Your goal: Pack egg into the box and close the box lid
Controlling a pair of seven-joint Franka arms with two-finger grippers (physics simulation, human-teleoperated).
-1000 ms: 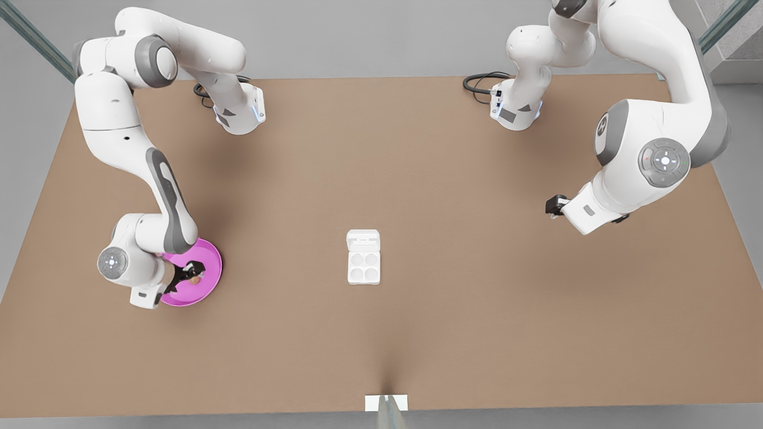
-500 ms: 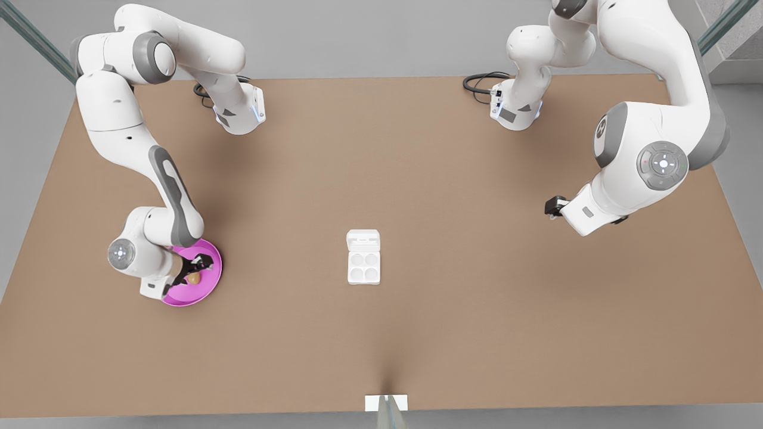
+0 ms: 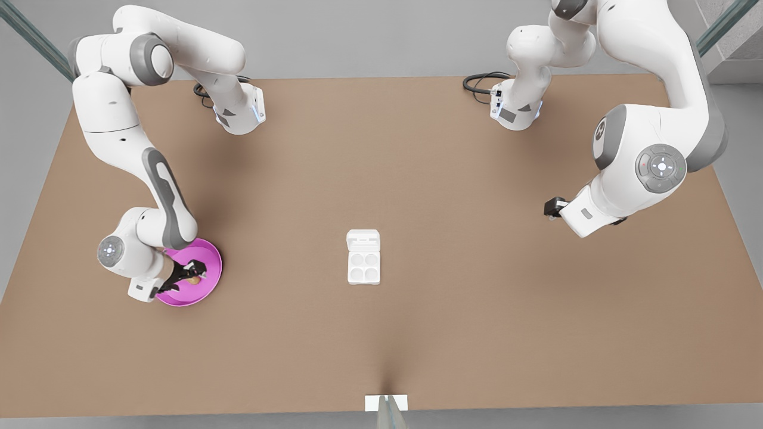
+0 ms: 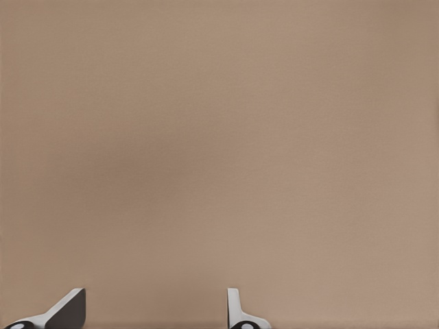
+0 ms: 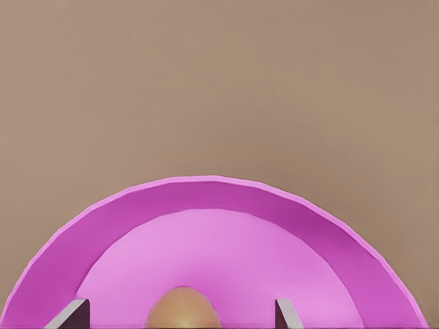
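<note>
1. One step is in hand: the right tool (image 3: 189, 277), at the frame's lower left, straddles the egg (image 3: 194, 279) on the pink plate (image 3: 210, 262), fingers spread, not yet clenched.
2. Next comes pinching, lifting clear of the plate's rim, and crossing bare table (image 3: 286, 333) to the box (image 3: 363, 266) at centre, box lid (image 3: 363, 239) open.
3. Right of centre, the left tool (image 4: 154, 312) waits released.

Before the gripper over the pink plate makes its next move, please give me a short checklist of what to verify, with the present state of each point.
1. Right gripper is over the pink plate: ok.
2. The egg lies between the right gripper's open fingers: ok.
3. Fingers closed on the egg: not ok, gaps on both sides.
4. The box has empty cups to receive the egg: ok.
5. The box lid is folded open: ok.
6. Left gripper waits, open, away from the box over bare table: ok.
</note>
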